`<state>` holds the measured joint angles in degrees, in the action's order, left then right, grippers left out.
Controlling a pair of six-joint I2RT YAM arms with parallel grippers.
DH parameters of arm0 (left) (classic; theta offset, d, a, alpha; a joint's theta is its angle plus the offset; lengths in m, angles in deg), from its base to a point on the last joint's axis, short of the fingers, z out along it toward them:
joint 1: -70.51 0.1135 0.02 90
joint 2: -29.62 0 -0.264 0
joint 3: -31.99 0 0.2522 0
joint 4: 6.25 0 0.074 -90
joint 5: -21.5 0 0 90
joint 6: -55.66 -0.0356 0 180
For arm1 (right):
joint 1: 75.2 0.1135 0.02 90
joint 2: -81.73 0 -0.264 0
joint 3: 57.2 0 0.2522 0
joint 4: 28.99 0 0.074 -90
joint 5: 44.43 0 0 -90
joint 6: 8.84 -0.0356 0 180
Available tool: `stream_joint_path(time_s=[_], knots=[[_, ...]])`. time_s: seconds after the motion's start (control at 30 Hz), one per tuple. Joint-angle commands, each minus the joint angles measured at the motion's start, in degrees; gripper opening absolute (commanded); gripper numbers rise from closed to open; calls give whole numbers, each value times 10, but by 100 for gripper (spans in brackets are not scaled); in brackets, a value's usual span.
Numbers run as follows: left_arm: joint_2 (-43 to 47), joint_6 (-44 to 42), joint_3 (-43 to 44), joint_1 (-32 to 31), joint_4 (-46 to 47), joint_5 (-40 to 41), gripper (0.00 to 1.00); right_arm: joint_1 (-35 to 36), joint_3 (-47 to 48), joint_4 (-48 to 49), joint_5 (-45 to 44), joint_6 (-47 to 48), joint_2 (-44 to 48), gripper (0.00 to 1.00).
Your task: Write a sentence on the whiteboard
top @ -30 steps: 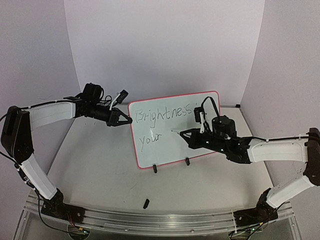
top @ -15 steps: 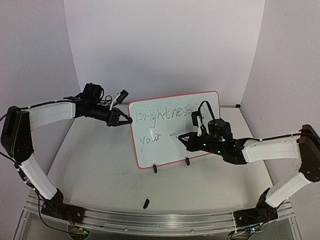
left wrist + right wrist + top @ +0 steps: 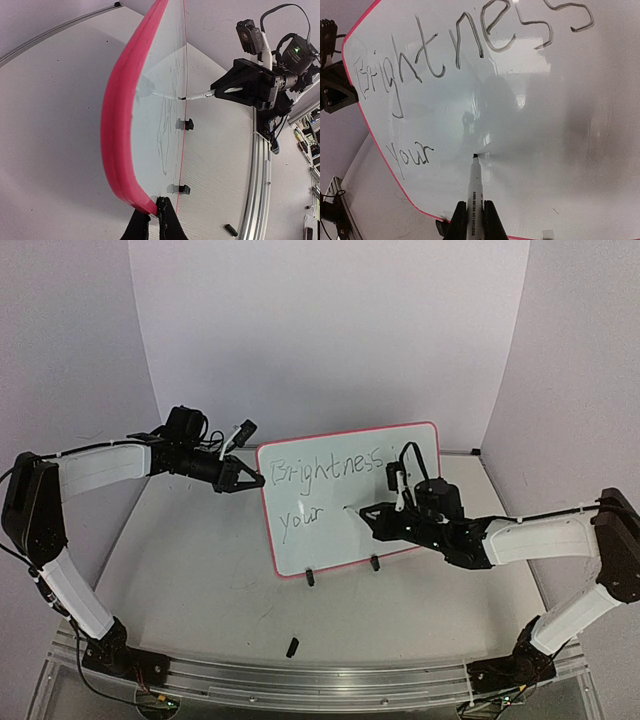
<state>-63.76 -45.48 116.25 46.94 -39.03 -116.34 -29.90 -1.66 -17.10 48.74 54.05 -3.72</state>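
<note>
Top view: my right wrist cable hides the whiteboard (image 3: 320, 545) just past "Brightness". Left wrist view is edge-on, so the writing is unreadable. The board is glossy white with a thin red rounded frame, upright on black clip feet (image 3: 310, 577) mid-surface (image 3: 200, 580). Sentence (image 3: 470, 45) reads "Brightness", with "your" below. Left arm reaches level, left pincer (image 3: 250, 480) clamped on the frame's upper left corner. Right arm is stretched low, right pincer (image 3: 474, 207) closed on the slim marker (image 3: 474, 182), tip touching the board right of "your".

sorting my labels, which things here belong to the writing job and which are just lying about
Job: whiteboard; sentence; marker in the right end effector; left end effector gripping the frame.
Lying about: small black piece on the table.
</note>
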Motion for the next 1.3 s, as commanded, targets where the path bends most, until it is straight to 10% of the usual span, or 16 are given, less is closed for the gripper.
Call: stream_joint_path(time_s=[0.0, 1.27], knots=[[-1, -73, -1, -12, -29, 55, 0, -6, 1, 15, -31, -11, 8, 0], [-3, -73, -1, -12, -29, 54, 0, -7, -10, 30, 10, -33, -14, 0]])
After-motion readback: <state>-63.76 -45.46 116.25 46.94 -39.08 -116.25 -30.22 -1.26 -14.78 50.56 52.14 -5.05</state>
